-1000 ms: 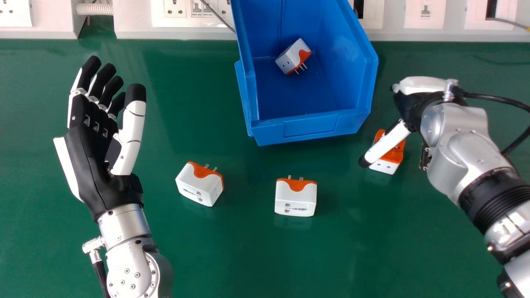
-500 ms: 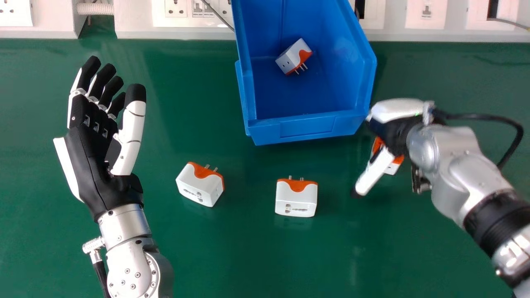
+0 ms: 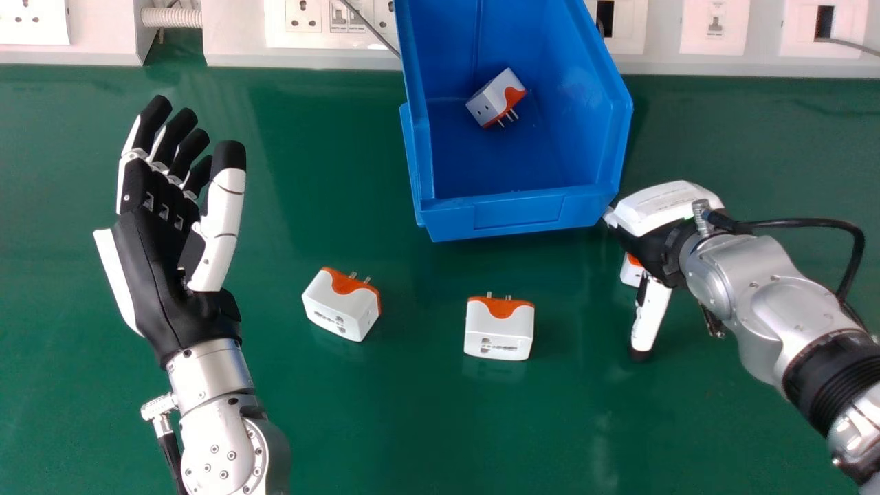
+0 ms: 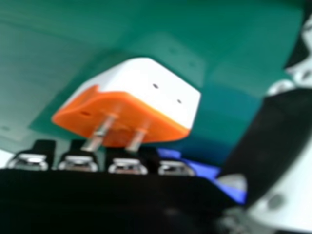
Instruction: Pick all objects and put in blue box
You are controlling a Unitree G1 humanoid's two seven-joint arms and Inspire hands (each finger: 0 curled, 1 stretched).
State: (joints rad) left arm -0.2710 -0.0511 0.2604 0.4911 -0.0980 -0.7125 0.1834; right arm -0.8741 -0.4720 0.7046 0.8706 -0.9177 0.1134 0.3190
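– do you get any words or numbers here?
– none you can read, operator. in the head view, faint print sits on the white cover of the right hand, near three o'clock; the wall panel, between eleven and twelve, has tiny labels, illegible too.

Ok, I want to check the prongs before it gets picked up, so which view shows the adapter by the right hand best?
The right hand view: there the adapter shows its orange face, two prongs and white sides. In the head view, the right hand hides most of it, leaving a bit of white and orange.
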